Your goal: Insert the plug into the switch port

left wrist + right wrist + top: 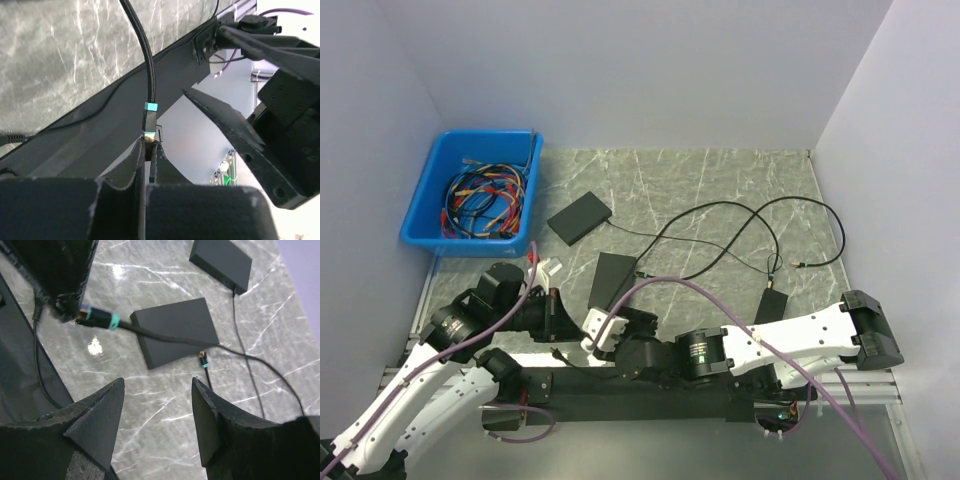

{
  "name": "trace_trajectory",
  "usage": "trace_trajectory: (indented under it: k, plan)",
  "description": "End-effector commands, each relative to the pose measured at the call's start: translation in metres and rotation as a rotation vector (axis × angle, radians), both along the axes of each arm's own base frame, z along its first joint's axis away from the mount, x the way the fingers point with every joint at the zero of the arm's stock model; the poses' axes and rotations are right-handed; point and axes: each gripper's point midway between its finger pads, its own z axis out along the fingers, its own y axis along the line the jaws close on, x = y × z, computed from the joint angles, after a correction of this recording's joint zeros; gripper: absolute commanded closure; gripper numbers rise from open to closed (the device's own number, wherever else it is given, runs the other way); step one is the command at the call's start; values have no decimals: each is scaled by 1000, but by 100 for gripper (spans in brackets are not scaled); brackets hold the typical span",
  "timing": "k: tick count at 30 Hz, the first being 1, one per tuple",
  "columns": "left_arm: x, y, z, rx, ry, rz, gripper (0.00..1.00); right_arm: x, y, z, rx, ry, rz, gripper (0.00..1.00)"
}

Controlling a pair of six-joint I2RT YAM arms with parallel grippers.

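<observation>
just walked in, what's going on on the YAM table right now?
The left gripper is shut on the front end of the plug, the one with the teal band, and its cable trails off over the table. The right gripper is open beside it and holds nothing. The plug is not in any port yet. The nearest black switch box lies flat on the table, untouched by either gripper.

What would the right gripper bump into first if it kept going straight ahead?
Probably the plug's black cable running across just ahead of the open right gripper. Depth is hard to judge here.
</observation>
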Motion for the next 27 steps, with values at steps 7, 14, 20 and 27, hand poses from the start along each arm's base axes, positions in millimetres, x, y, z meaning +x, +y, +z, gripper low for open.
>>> trace_trajectory:
  k: [7,14,20,27]
  plan:
    - [-11,-6,7,-59,20,-54,99,-8,32,24,51,-34,90,37]
    - [-14,-6,11,-66,16,-73,99,-18,51,21,49,-13,164,37]
    - [-16,-6,14,-68,10,-90,99,-26,62,23,54,1,214,37]
    - [-17,-6,11,-75,11,-98,99,-35,70,27,71,23,273,39]
